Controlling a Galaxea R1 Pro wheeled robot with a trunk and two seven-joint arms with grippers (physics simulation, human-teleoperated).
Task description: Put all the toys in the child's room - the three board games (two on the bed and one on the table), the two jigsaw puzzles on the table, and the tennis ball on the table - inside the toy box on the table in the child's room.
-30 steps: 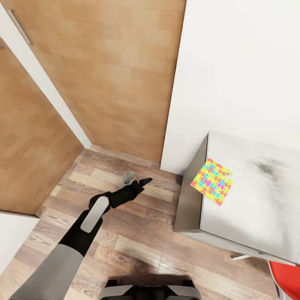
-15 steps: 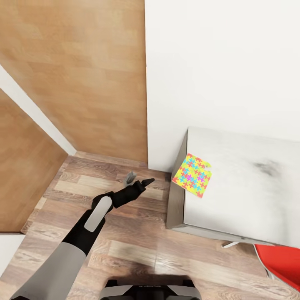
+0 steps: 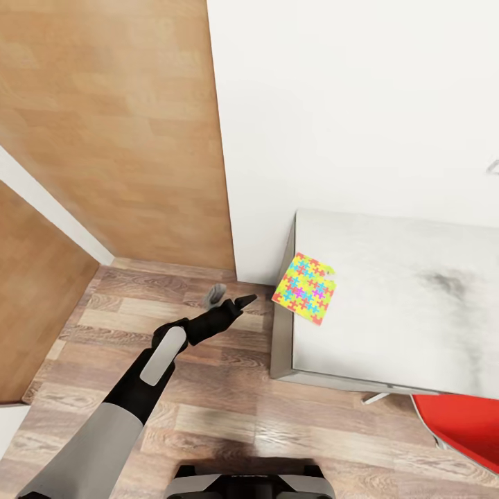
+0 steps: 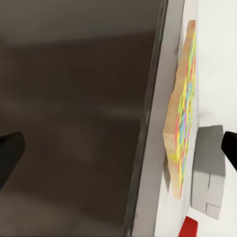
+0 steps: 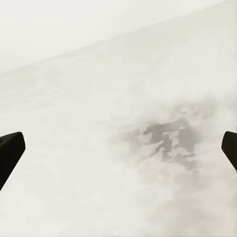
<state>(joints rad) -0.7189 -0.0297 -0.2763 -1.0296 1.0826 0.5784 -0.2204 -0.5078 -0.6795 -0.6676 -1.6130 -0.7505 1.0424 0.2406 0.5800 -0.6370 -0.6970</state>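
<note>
left gripper (image 4: 118,148) fingers spread wide | jigsaw puzzle (image 4: 181,123) lying on table (image 4: 153,148) near its edge

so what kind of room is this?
Likely a child's room or bedroom corner: wood-plank floor, white wall, a light grey table with a bright jigsaw puzzle at its corner.

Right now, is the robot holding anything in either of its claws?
No. The left gripper hangs open over the floor, short of the puzzle on the table. The right gripper's fingers are spread apart with nothing between them.
</note>
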